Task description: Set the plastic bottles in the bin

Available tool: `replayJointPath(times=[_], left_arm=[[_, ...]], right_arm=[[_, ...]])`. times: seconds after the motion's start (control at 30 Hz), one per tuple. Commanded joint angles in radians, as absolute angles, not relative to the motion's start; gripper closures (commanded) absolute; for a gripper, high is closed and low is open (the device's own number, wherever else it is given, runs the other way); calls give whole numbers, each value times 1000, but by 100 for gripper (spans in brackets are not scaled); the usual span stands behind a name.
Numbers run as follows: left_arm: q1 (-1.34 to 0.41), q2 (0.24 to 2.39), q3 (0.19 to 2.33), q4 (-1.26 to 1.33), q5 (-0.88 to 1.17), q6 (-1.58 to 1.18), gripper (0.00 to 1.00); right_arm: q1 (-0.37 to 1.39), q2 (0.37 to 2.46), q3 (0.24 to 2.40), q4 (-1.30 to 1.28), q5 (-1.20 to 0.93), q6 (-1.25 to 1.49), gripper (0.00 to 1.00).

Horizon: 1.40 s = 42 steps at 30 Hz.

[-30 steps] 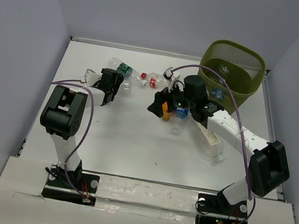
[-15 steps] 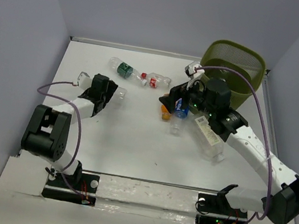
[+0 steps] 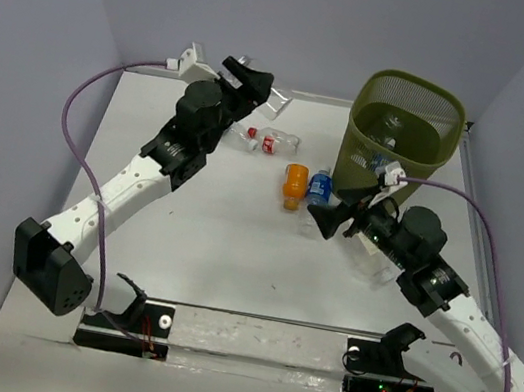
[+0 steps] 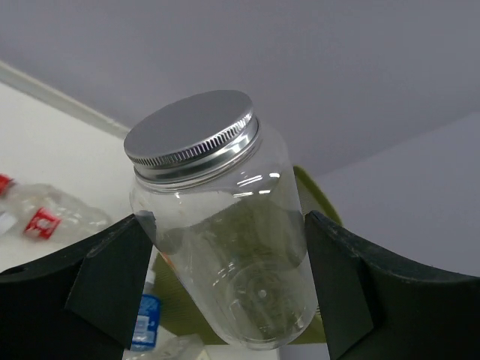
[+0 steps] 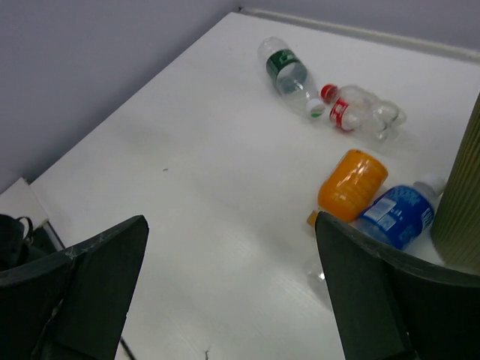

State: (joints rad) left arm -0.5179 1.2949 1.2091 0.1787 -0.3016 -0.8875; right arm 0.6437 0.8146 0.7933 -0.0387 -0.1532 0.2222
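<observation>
Pinches a clear jar (image 3: 271, 103) across its body in the left claw (image 4: 225, 240), lid foremost and tilted, raised off the desk (image 3: 212, 248). Faces the bin (image 3: 370, 159) past the jar's base, open air between, so probably still needs to move right, over the tall rim. Shows the right claw (image 5: 225, 300) spread wide and empty, nearer the bin, close to the orange bottle (image 3: 295, 184) and blue-label bottle (image 3: 320, 186) lying at the bin's foot.

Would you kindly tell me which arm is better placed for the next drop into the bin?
Left. The left gripper holds a clear jar lifted off the table; the right gripper is open and empty near the orange bottle.
</observation>
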Motion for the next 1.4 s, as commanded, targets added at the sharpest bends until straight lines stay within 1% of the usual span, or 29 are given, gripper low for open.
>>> replayJointPath(times=[0.0, 0.03, 0.13, 0.17, 0.23, 0.27, 0.37, 0.6, 0.63, 0.67, 0.7, 0.73, 0.83, 0.9, 1.0, 1.03, 1.1, 1.13, 1.17, 1.2, 1.23, 1.33, 1.37], left_arm=[[-619, 1411, 1441, 202, -295, -743, 49], [-639, 1442, 1528, 201, -307, -698, 49], [-704, 1558, 1655, 201, -304, -640, 48], [-718, 1621, 1734, 201, -301, -629, 48], [-741, 1684, 1814, 202, -298, -606, 48], [-761, 1716, 1895, 202, -296, -580, 48], [-785, 1886, 2056, 184, -267, -561, 48], [-851, 2140, 2351, 176, -201, -502, 46], [-857, 2178, 2394, 173, -190, -483, 43], [-862, 2193, 2414, 167, -189, -476, 26], [-864, 2204, 2431, 157, -187, -469, 17], [-865, 2212, 2442, 146, -186, -469, 1], [-864, 2201, 2445, 124, -221, -410, 1], [-850, 2168, 2438, 98, -305, -353, 1], [-783, 2088, 2369, 55, -340, -363, 1], [-725, 2039, 2308, 26, -338, -383, 1], [-661, 1996, 2240, -11, -353, -446, 1], [-631, 1974, 2203, -70, -359, -468, 1], [-570, 1933, 2118, -92, -365, -486, 1], [-542, 1915, 2070, -107, -368, -504, 1], [-516, 1875, 1963, -130, -382, -546, 1], [-424, 1816, 1783, -114, -373, -638, 1], [-399, 1789, 1679, -97, -370, -664, 1]], right_arm=[[653, 727, 580, 73, -276, 350, 4], [653, 710, 560, 74, -288, 374, 4], [653, 698, 506, 54, -319, 391, 4], [653, 695, 500, 48, -324, 393, 4], [653, 684, 483, 41, -342, 397, 4], [663, 678, 479, 41, -350, 399, 4], [663, 631, 466, 40, -367, 400, 4], [663, 600, 462, 18, -382, 384, 4], [663, 598, 457, 17, -382, 383, 4], [663, 595, 459, 15, -382, 380, 4], [663, 594, 457, 15, -382, 379, 4], [663, 594, 457, 17, -383, 379, 4], [663, 594, 457, 20, -385, 377, 4], [663, 592, 460, 23, -388, 379, 4], [663, 589, 460, 25, -388, 379, 4], [663, 589, 459, 28, -388, 379, 4], [663, 595, 463, 34, -384, 380, 4], [663, 600, 466, 34, -382, 377, 4], [663, 606, 468, 34, -380, 377, 4], [663, 609, 471, 37, -379, 376, 4], [663, 621, 475, 44, -379, 373, 4], [663, 653, 492, 58, -385, 364, 4], [663, 664, 509, 60, -390, 356, 4]])
